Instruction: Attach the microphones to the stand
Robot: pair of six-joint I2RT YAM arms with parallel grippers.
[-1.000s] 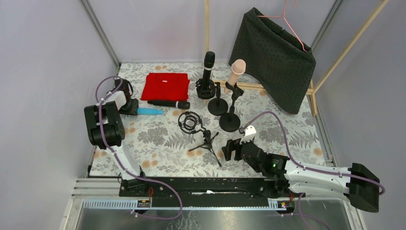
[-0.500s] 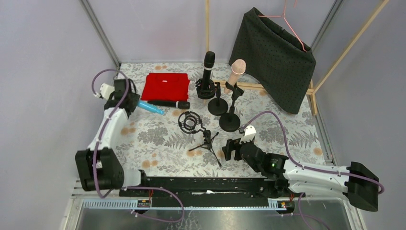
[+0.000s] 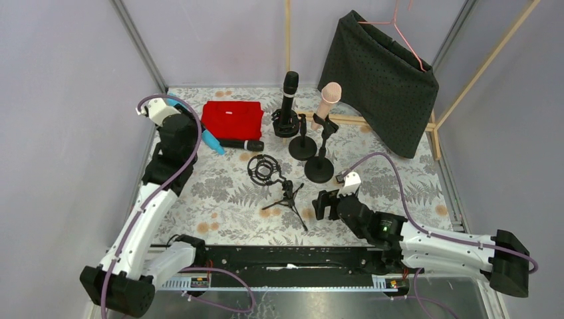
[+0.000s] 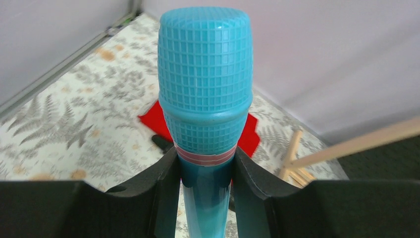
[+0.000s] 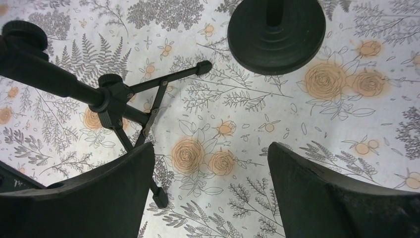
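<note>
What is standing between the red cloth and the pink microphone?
A black microphone, upright in its holder, stands between the red cloth and the pink microphone; the top view shows it.

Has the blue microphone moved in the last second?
Yes. The blue microphone, clamped in the left gripper, has been lifted off the table and swung toward the back, now beside the red cloth's left edge.

2 arms, left (image 3: 141,216) and right (image 3: 445,244), share 1 build: white shell links between black joint housings, each trailing a looping purple cable (image 3: 373,154). A green light (image 3: 384,229) glows on the right forearm. The right hand (image 5: 210,153) has broad matte-black fingers (image 5: 317,198).
</note>
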